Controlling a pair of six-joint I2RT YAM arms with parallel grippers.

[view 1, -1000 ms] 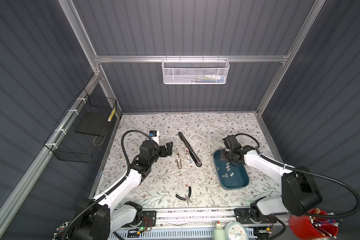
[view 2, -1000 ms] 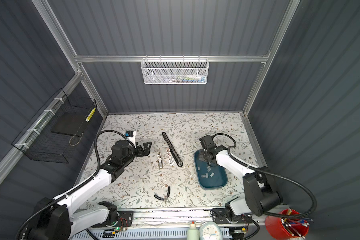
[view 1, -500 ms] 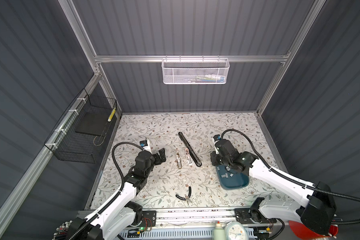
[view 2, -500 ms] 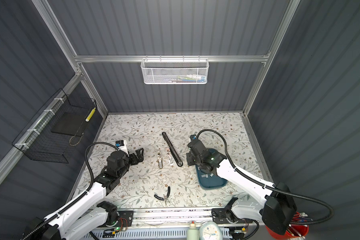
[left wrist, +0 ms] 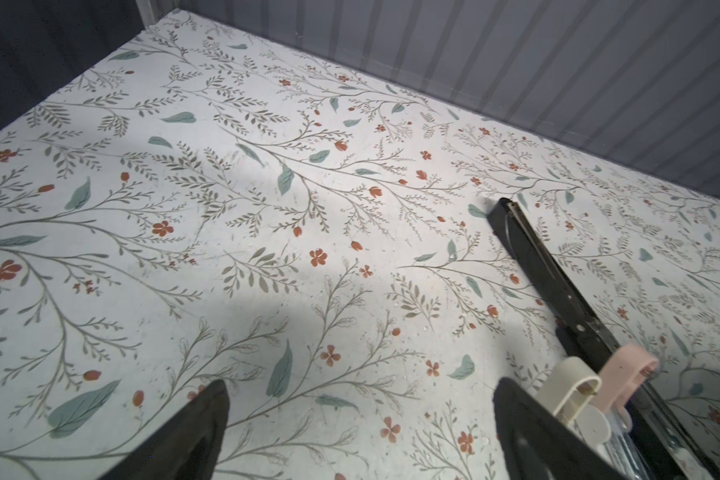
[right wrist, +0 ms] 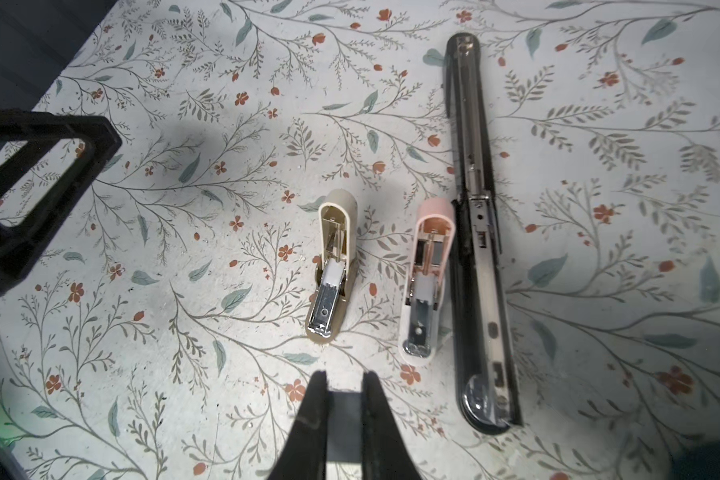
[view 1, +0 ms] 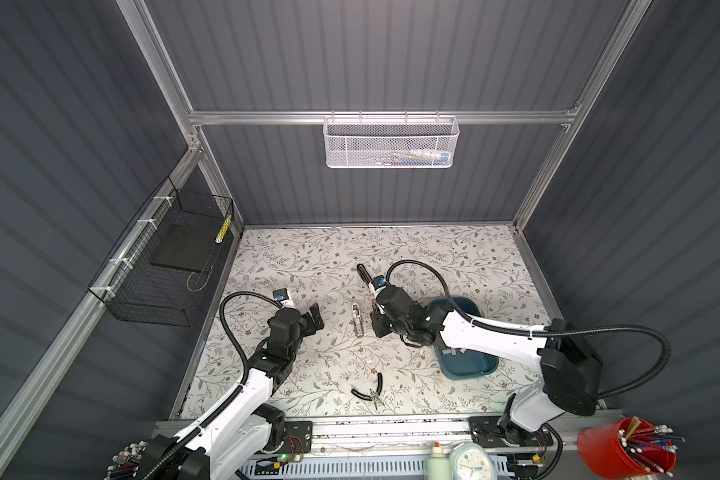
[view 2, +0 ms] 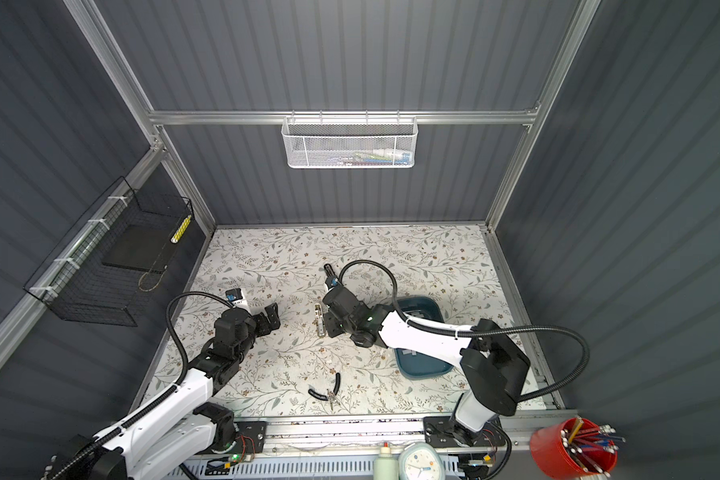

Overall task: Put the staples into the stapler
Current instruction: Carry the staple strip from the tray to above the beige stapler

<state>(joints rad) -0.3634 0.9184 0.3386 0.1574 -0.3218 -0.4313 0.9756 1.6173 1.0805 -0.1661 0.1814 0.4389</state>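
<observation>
— Right tool point(view 1: 377, 329) has crossed from the teal tray point(view 1: 468, 375) to the staplers, and the left tool point(view 1: 313, 319) has pulled back.
— Top views?
— Both show loose staples point(view 1: 454, 352) in the tray. The arm hides most of the black stapler point(view 1: 363, 272).
— Left wrist?
— That tool is spread wide over the bare counter point(left wrist: 267, 208), with the black stapler beside it.
— Right wrist?
— Only this view shows a grey staple strip point(right wrist: 344, 419) pinched between narrow fingers, near the beige stapler point(right wrist: 333, 270) and the pink stapler point(right wrist: 429, 282).
</observation>
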